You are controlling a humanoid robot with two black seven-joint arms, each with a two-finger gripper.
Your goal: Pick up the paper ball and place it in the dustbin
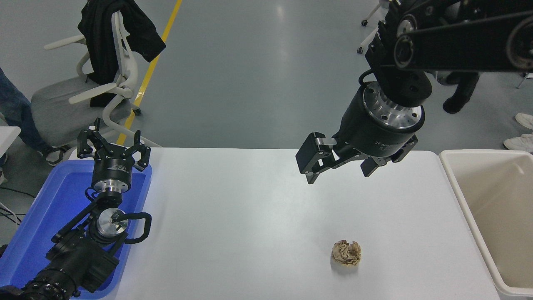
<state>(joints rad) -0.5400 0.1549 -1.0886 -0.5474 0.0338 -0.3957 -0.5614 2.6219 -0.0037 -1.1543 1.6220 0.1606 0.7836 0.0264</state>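
Observation:
The paper ball (346, 252), a small crumpled tan wad, lies on the white table (250, 208) toward the front right. My right gripper (339, 170) hangs open high above the table's far side, well behind the ball, holding nothing. The cream dustbin (456, 187) stands off the table's right edge, and what shows of its inside is bare. My left gripper (113, 148) is parked open over the blue tray at the lower left.
A shallow blue tray (37, 216) lies at the table's left end under the left arm. Behind the table stand a grey office chair (95, 91) draped with black cloth and a yellow floor line. A person's legs and shoes show at the far right.

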